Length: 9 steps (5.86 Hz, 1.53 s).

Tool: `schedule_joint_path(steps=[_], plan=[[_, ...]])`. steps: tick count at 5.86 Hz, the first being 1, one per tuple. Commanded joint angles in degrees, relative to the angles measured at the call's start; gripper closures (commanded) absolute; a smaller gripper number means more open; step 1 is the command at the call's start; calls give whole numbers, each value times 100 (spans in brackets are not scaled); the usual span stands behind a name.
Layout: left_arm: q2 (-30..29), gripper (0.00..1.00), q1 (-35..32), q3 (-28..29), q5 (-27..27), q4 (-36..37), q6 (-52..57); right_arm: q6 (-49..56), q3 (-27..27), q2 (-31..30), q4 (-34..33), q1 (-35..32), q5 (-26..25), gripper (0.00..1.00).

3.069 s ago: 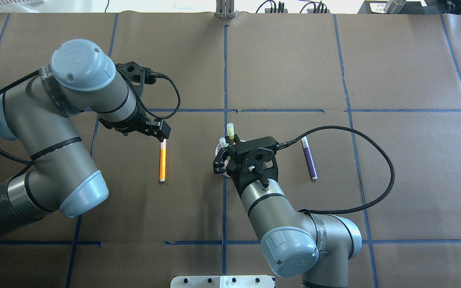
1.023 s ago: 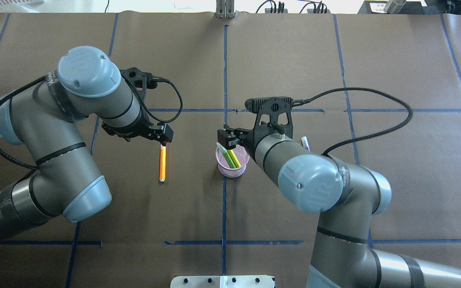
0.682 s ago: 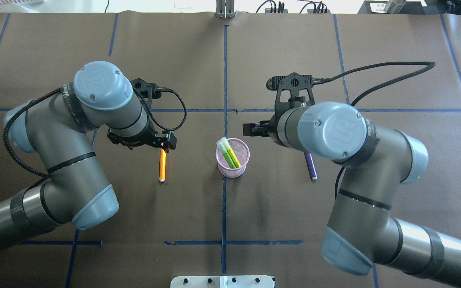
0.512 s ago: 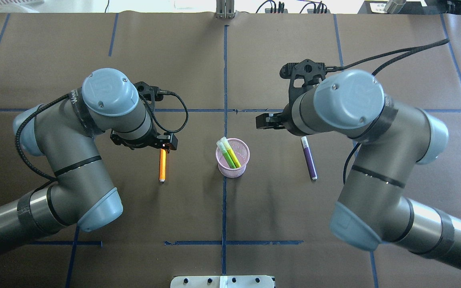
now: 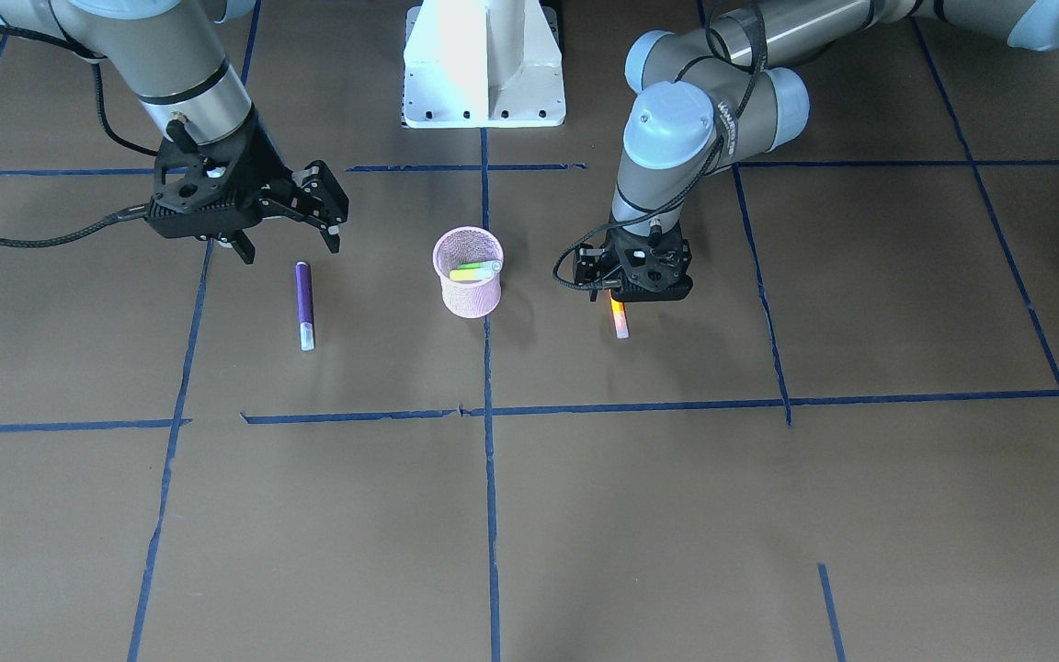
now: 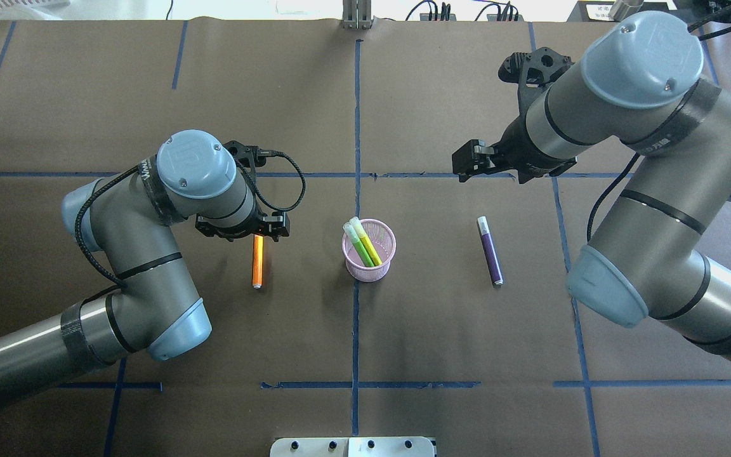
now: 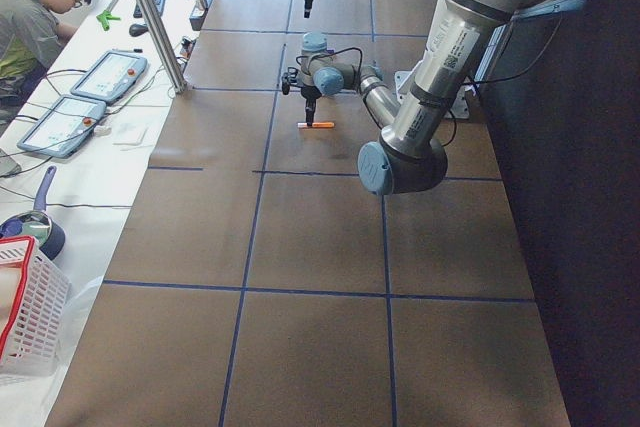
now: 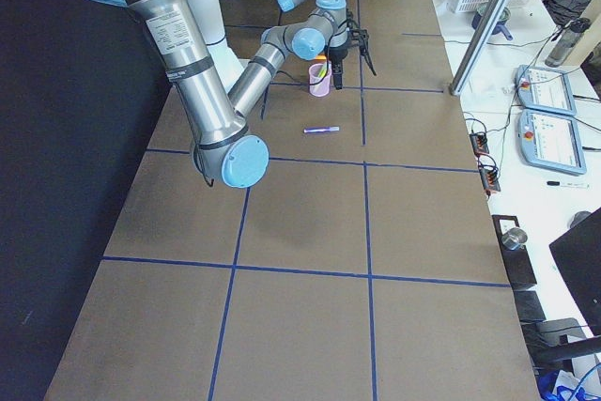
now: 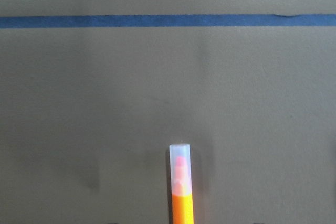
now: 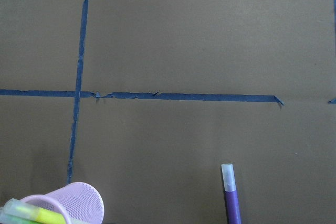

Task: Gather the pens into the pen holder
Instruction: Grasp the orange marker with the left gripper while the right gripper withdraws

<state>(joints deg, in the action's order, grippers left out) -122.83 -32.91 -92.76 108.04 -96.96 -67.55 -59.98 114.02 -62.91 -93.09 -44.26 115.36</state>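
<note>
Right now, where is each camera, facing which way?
Front-facing: across the table, facing the base; left arm, right arm.
Overhead: behind the base, looking down; both arms.
Exterior left: table's left end; left arm nearest.
Exterior right: table's right end; right arm nearest.
Left wrist: down onto orange pen; no arm shows.
Right wrist: down onto table; no arm shows.
Shared: overhead, right wrist show pen holder, purple pen.

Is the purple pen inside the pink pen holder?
No, the purple pen lies flat on the table, apart from the pen holder.

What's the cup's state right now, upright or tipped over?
Upright: the cup stands on its base, mouth up, with two pens leaning inside.
</note>
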Motion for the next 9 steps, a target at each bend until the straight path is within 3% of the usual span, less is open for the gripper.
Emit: schedule_joint_path(steps=[1, 4, 5, 6, 8, 9], plan=[[-30, 32, 4, 100, -2, -60, -22, 13, 41, -11, 1, -39, 31, 0], [-39, 36, 4, 276, 16, -78, 49, 13, 50, -29, 1, -48, 31, 0], [-65, 43, 13, 311, 16, -69, 49, 13, 50, -63, 1, -48, 39, 0], [-74, 58, 13, 337, 16, -69, 57, 13, 50, -64, 1, -48, 40, 0], [-74, 59, 22, 338, 25, -69, 66, 13, 42, -64, 1, -48, 40, 0], [-74, 85, 22, 338, 25, -69, 58, 13, 50, -72, 1, -48, 40, 0]])
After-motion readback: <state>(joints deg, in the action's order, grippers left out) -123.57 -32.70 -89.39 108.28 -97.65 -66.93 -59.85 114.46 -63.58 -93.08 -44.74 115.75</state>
